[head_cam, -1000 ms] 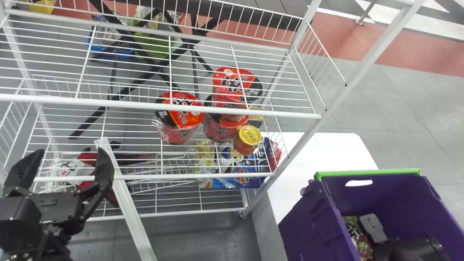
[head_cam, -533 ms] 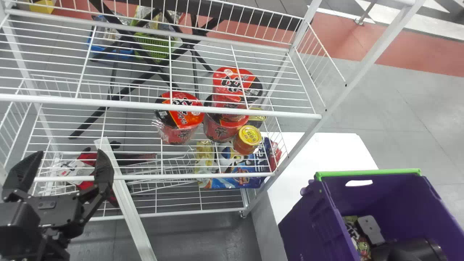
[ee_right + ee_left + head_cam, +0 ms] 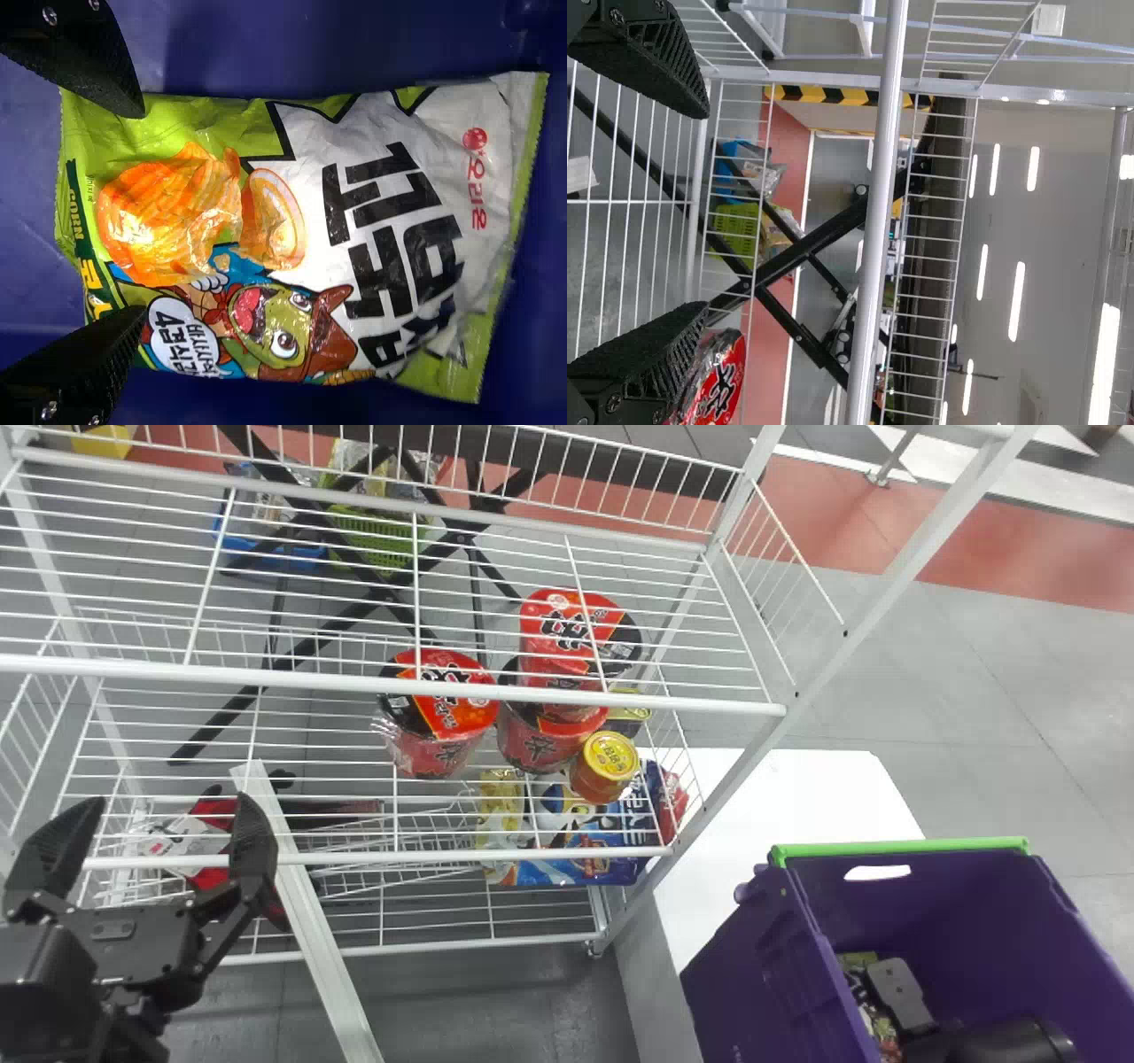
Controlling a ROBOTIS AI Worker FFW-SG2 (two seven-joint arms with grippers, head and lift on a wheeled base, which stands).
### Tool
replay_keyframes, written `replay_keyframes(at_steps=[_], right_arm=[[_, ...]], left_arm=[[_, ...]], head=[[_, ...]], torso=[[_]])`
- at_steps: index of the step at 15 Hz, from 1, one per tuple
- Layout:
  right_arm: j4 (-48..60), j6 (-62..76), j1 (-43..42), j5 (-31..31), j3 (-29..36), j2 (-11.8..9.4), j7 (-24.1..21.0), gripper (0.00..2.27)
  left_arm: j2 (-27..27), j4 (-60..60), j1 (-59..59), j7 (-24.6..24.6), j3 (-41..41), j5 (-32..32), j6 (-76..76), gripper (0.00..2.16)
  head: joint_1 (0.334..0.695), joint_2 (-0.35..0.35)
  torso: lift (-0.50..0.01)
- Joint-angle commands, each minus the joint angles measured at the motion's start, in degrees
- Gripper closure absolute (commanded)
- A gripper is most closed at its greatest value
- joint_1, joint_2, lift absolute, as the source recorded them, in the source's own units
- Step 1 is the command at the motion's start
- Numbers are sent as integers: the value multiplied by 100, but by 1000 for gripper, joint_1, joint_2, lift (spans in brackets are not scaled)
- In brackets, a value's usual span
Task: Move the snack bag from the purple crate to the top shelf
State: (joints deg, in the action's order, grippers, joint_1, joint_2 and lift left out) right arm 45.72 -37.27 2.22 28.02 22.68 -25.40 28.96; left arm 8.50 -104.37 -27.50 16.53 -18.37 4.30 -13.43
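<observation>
Snack bag (image 3: pixel 381 204) lying flat, btm of purple crate (image 3: pixel 939 908). R tool (image 3: pixel 943 1045) also in crate, at one end of bag, fingers spread. L tool (image 3: pixel 170 801) well L of crate, fingers spread too.

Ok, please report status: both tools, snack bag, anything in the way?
Right tool open over snack bag, inside purple crate. Left tool open, before wire rack. Bag not gripped. Possibly in the way: crate's rack-side wall.
</observation>
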Motion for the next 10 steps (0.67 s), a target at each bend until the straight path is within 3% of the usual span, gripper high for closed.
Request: replay_keyframes(at_steps=[1,5,10], right_arm=[[-99,40,-47,-16,-9,0,22,93],[-186,40,-117,-16,-97,9,180,518],[-178,356,-91,54,-105,106,215,1690]], left_arm=[[3,22,8,-1,18,0,-15,33],[3,66,34,-36,36,0,3,33],[-24,84,52,-63,36,-9,3,33]], head=[[695,-350],[695,-350],[695,-350]], torso=[[-458],[-458],[-458]])
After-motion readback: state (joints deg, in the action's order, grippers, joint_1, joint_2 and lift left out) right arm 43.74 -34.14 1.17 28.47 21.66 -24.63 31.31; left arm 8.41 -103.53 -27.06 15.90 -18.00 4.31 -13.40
